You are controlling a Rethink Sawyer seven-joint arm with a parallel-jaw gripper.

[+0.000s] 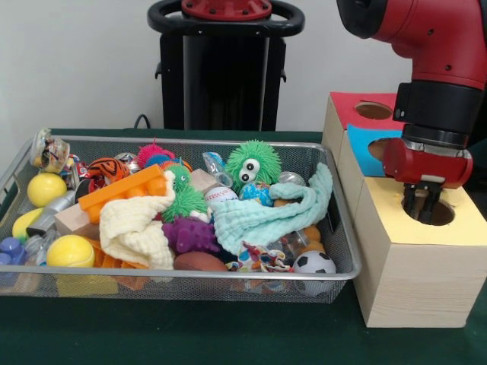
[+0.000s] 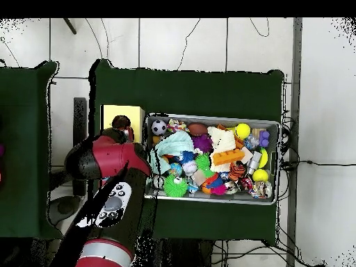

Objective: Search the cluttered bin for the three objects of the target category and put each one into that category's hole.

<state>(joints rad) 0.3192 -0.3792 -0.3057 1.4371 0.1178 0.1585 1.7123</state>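
My gripper [image 1: 422, 211] hangs over the round hole [image 1: 440, 214] in the yellow-topped wooden box [image 1: 396, 224], its tips down at the hole's rim. It stands open and nothing shows between its fingers. In the overhead view the red arm [image 2: 108, 158] covers the gripper beside the yellow box [image 2: 111, 115]. The wire mesh bin [image 1: 190, 275] to the left holds a soccer ball [image 1: 313, 263], a baseball [image 1: 221, 196], two yellow balls [image 1: 46, 188] [image 1: 70, 251] and a brown football [image 1: 199, 261], among other toys.
Behind the yellow box stand a blue-topped box [image 1: 364, 144] and a red-topped box [image 1: 351, 106], each with a hole. The bin also holds a green fuzzy toy [image 1: 253, 163], a purple spiky toy [image 1: 192, 234], an orange block [image 1: 125, 190] and two cloths.
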